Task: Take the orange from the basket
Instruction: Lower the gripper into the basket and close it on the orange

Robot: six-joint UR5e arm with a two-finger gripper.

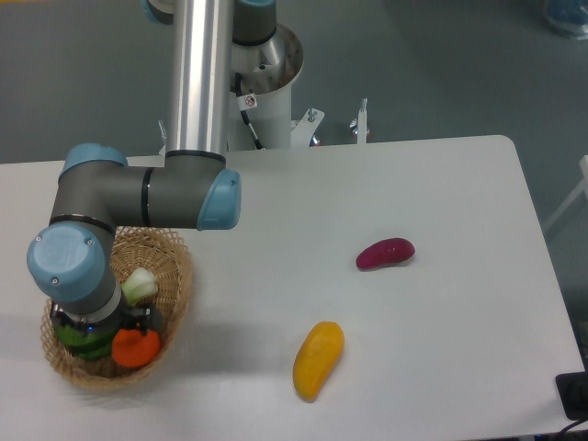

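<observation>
Orange (136, 347) sits in the near right part of the basket (175, 276), close against its front rim, with a leafy green vegetable (84, 338) touching it on the left; that vegetable's pale stalk end (140, 286) pokes up just behind. The arm's wrist hangs directly over this corner, and the gripper's black fingers show on both sides below the blue wrist cap, so I can tell that the fingers are wide, not closed around the fruit.

By its look the orange is small, round and smooth, probably light and fairly firm. A ball like that tends to roll or squirt out from between flat fingers, so the safest hold would be across its widest middle, the fingers coming straight down on opposite sides and closing gently.

Room is tight. The wicker rim rises just in front and to the right of the fruit, and the greens crowd the left, so one finger could snag the weave or catch a leaf. Straight up is the free way out. Beyond the basket the white bench (432, 184) is open, with a yellow fruit (318, 359) and a magenta piece (385, 253) lying well apart to the right.
</observation>
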